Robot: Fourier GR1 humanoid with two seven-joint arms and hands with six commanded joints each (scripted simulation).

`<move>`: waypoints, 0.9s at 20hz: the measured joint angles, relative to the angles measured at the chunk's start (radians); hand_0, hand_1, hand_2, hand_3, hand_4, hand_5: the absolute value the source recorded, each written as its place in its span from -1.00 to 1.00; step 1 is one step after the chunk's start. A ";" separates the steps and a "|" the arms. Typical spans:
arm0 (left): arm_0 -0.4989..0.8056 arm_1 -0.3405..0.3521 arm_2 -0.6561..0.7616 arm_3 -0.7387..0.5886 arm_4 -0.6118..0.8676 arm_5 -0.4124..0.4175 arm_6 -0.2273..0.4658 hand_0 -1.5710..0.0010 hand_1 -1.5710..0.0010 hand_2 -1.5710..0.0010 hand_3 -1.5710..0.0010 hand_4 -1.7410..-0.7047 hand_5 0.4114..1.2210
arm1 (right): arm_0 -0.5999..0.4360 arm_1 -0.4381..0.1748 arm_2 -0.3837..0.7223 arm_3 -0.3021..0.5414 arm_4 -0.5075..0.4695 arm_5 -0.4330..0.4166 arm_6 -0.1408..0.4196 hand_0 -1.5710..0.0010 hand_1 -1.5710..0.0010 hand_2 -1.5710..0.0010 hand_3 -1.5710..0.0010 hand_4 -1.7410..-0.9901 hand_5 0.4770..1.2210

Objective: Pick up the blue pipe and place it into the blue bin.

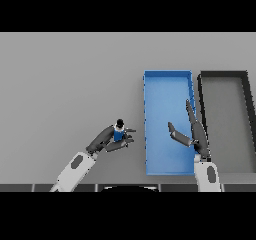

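Blue plastic sits in my left hand [111,140]: the blue pipe [118,133], a short upright piece with a dark cap on top, has my fingers [127,140] curled round its lower part. I cannot tell whether its base touches the grey bench [65,84] or hangs just above it. My right hand [192,134] is at three o'clock from the pipe, fingers straight and spread, holding nothing, hovering over the right half of the blue bin [167,124].

Risks, as I judge them. My hold is low on the pipe, so the capped top could tip as I swing towards three o'clock, and the piece could slide out and roll across the bench. The bin's near-left wall stands between the pipe and the floor of the bin; if I carry too low, the pipe strikes that rim and is knocked loose. My own right hand fills part of the bin, so a wide sweep could bump it, and the free room for release is the left strip and the far end, towards twelve o'clock. Beyond, at the far right, the dark bin [225,121] lies just beside the blue one; overshooting would drop the pipe in the wrong tray.
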 measured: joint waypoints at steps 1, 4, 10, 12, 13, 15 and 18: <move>-0.004 -0.009 0.005 -0.004 0.001 0.004 -0.013 -0.83 -0.86 -0.88 -0.87 -0.50 0.90 | 0.013 0.001 0.003 -0.007 0.002 0.001 -0.011 1.00 1.00 1.00 1.00 0.40 -0.59; 0.001 -0.014 0.015 -0.073 0.009 0.011 -0.038 -0.92 -0.93 -0.94 -0.94 -0.48 0.95 | 0.022 -0.001 -0.001 -0.024 -0.020 0.013 -0.013 1.00 1.00 1.00 1.00 0.36 -0.58; -0.052 -0.034 0.018 -0.179 0.025 -0.022 0.033 -0.98 -0.98 -0.98 -0.98 -0.47 0.99 | 0.008 -0.012 0.002 0.002 0.021 -0.003 -0.020 1.00 1.00 1.00 1.00 0.48 -0.55; -0.072 -0.040 0.017 -0.210 0.025 -0.033 0.052 -0.99 -0.99 -0.99 -0.99 -0.47 0.99 | 0.014 -0.014 0.002 -0.013 0.018 -0.001 -0.020 1.00 1.00 1.00 1.00 0.52 -0.55; -0.076 -0.037 0.016 -0.225 0.027 -0.042 0.067 -0.99 -0.99 -0.99 -0.99 -0.47 0.99 | 0.011 -0.020 -0.006 -0.014 0.013 -0.001 -0.016 1.00 1.00 1.00 1.00 0.54 -0.55; -0.082 -0.041 0.016 -0.232 0.020 -0.050 0.092 -0.99 -0.99 -0.99 -0.99 -0.47 1.00 | 0.032 -0.022 -0.003 -0.019 0.018 0.001 -0.042 1.00 1.00 1.00 1.00 0.56 -0.56; -0.071 -0.052 0.007 -0.253 0.001 -0.050 0.125 -1.00 -1.00 -1.00 -1.00 -0.47 1.00 | 0.033 -0.029 -0.012 -0.021 0.018 -0.005 -0.045 1.00 1.00 1.00 1.00 0.60 -0.55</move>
